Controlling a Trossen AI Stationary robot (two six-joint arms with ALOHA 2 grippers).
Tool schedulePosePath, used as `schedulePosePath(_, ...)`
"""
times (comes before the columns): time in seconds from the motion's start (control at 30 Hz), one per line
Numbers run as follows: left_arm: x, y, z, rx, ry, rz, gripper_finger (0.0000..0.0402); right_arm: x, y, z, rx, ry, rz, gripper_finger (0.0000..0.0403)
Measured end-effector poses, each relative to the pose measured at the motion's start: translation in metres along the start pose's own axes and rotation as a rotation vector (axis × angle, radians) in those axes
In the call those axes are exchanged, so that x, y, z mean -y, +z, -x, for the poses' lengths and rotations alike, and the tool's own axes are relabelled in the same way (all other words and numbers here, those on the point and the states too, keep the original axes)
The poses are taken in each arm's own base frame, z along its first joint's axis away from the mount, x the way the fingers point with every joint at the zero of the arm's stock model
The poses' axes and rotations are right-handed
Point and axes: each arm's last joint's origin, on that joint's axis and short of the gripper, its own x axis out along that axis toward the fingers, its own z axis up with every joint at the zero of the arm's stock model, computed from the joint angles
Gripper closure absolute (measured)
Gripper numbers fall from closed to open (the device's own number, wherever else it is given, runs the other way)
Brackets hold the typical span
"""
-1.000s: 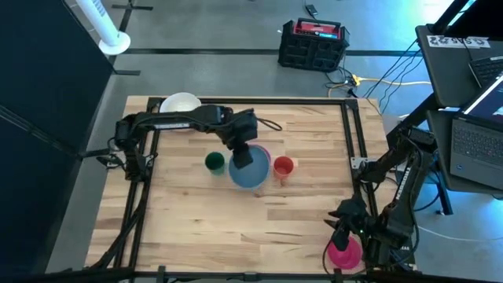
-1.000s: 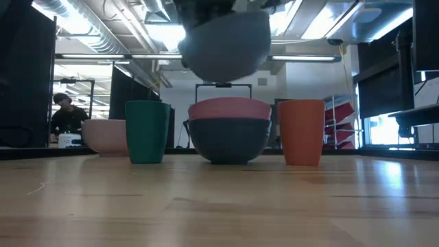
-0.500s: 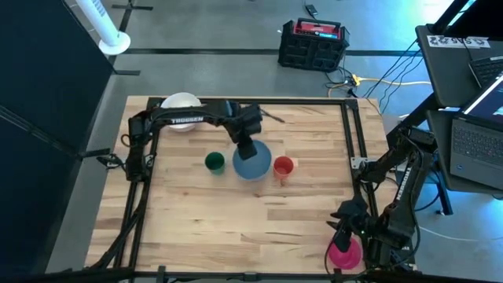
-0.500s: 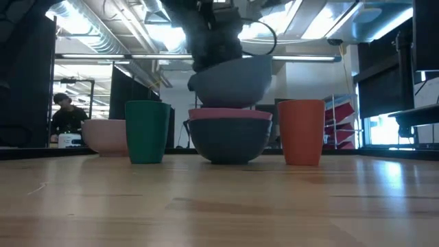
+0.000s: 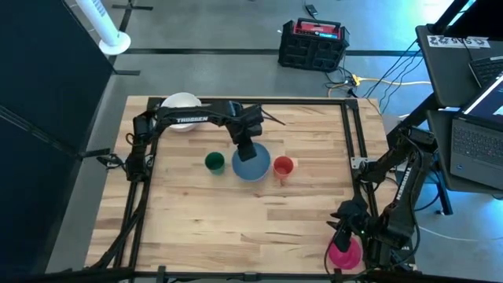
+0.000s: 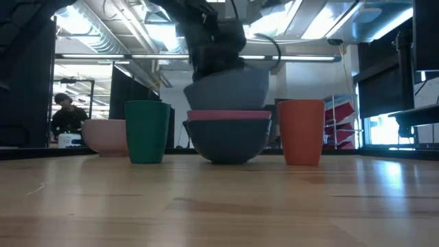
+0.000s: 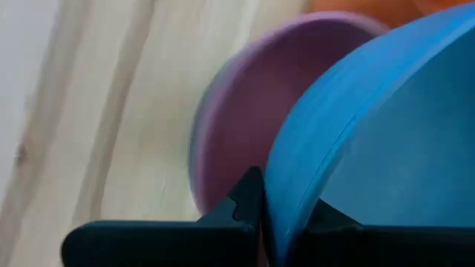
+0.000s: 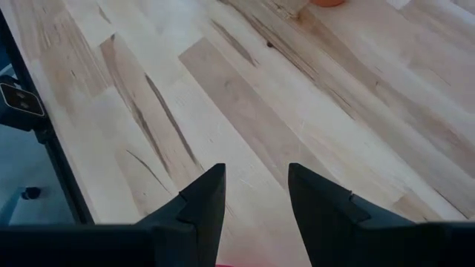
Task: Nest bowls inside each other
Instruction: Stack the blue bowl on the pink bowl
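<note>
High view: the left gripper [image 5: 247, 146] pinches the rim of the light blue bowl [image 5: 252, 163], its fingers pressed together on the wall, over the middle of the wooden table [image 5: 236, 228]. Low view shows that bowl sitting in the top of a stack, the pale pink bowl [image 6: 228, 115] nested inside the dark blue bowl [image 6: 228, 139]; I cannot tell whether it is fully seated. A green cup [image 5: 214, 162] stands just beside the stack on one side, a red cup [image 5: 283, 166] on the other. The white bowl [image 5: 181, 104] sits at the table's far edge, well apart. The right gripper [image 5: 343, 233], fingers spread and holding nothing, hangs at the near right corner just above the magenta bowl [image 5: 344, 254]. Beyond the table lie a black-and-red case [image 5: 313, 42] on the floor, and laptops [image 5: 479, 134] on the right. A person [image 6: 66, 115] sits in the room behind.
</note>
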Motion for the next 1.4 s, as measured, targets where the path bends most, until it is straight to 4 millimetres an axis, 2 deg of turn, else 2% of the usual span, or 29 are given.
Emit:
schedulePosePath(0.07,-0.003,-0.001,-0.007,-0.018,0.006,-0.009,0.0401,0.000,0.000,0.000,0.000,0.001,-0.002,0.0267)
schedulePosePath(0.23,-0.005,0.001,-0.007,0.001,0.009,-0.036,0.0395,-0.001,0.000,0.000,-0.003,0.007,-0.008,0.0267)
schedulePosePath(0.57,-0.007,0.003,-0.004,0.014,-0.002,-0.029,0.0292,-0.001,0.000,0.000,-0.010,0.003,-0.005,0.0267)
schedulePosePath(1.1,-0.005,0.009,0.012,0.034,0.026,-0.079,0.0260,0.000,0.000,0.000,-0.008,-0.002,0.028,0.0267)
schedulePosePath(1.4,-0.024,0.007,0.020,0.028,0.141,-0.043,0.0217,0.001,0.000,0.000,-0.005,-0.010,0.037,0.0267)
